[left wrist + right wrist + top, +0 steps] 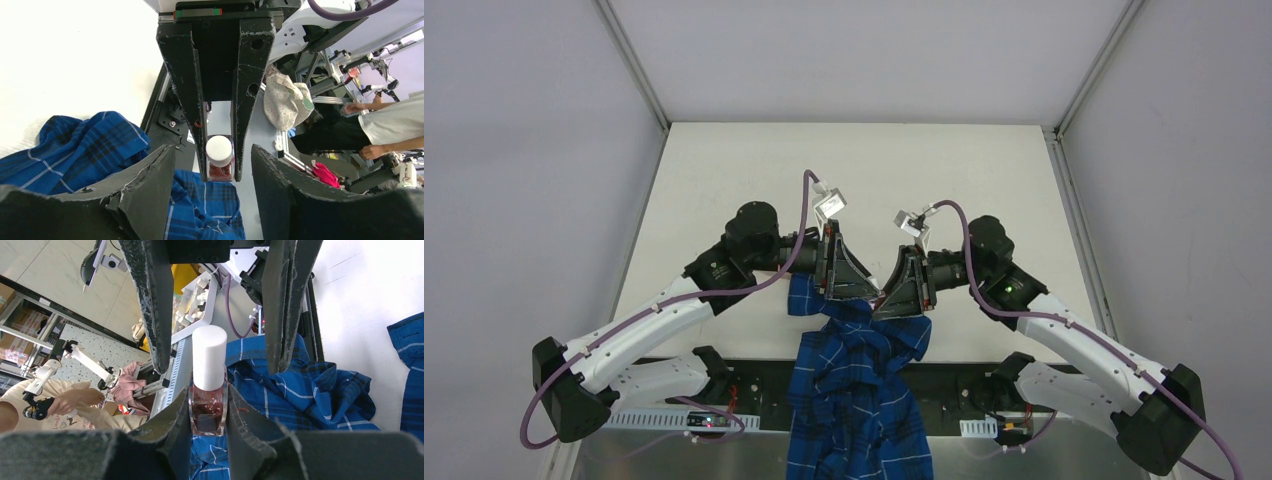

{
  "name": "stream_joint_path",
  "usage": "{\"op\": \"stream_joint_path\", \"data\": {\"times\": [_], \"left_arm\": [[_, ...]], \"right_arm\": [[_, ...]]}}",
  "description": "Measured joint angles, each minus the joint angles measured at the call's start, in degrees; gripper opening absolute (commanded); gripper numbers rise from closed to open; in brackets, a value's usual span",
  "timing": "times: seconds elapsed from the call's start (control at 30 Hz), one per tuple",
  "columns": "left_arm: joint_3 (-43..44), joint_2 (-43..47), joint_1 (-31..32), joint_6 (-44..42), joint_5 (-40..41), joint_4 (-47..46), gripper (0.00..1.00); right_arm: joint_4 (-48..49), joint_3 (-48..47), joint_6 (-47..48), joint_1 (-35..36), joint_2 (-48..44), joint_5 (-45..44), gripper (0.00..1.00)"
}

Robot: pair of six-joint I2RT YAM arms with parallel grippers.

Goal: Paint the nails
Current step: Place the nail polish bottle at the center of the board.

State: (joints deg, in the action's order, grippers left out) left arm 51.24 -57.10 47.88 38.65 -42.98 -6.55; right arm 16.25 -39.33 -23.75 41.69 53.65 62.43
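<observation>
A small glass polish bottle of dark red polish with a white cap is held on its side. My right gripper is shut on its glass body. My left gripper stands open around the cap, with a gap on each side, and its fingers do not touch it. In the top view both grippers meet tip to tip above a blue plaid sleeve. The nails and the hand are hidden; only sleeve cloth shows.
The white table stretches beyond the arms. The sleeve drapes over the near edge and the black base plate. Grey enclosure walls stand on three sides. Past the table edge the wrist views show a person and lab clutter.
</observation>
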Motion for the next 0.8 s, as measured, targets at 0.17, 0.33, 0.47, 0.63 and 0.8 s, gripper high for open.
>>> {"op": "stream_joint_path", "data": {"times": [0.17,0.33,0.47,0.63,0.8], "left_arm": [[0.00,-0.02,0.00,0.72,-0.02,0.00,0.48],[0.00,-0.02,0.00,1.07,0.02,0.00,0.45],[0.00,-0.04,0.00,1.27,0.02,0.00,0.41],[0.00,-0.07,0.00,1.44,0.02,0.00,0.35],[0.00,-0.07,0.00,1.51,0.07,0.00,0.25]], "right_arm": [[-0.20,0.00,0.02,0.00,0.09,0.28,0.00],[-0.26,0.00,0.04,0.02,0.74,0.94,0.00],[-0.28,0.00,0.04,0.02,0.96,1.14,0.00],[-0.57,0.00,0.26,0.00,1.11,1.38,0.00],[-1.44,0.00,0.66,0.00,1.29,1.36,0.00]]}}
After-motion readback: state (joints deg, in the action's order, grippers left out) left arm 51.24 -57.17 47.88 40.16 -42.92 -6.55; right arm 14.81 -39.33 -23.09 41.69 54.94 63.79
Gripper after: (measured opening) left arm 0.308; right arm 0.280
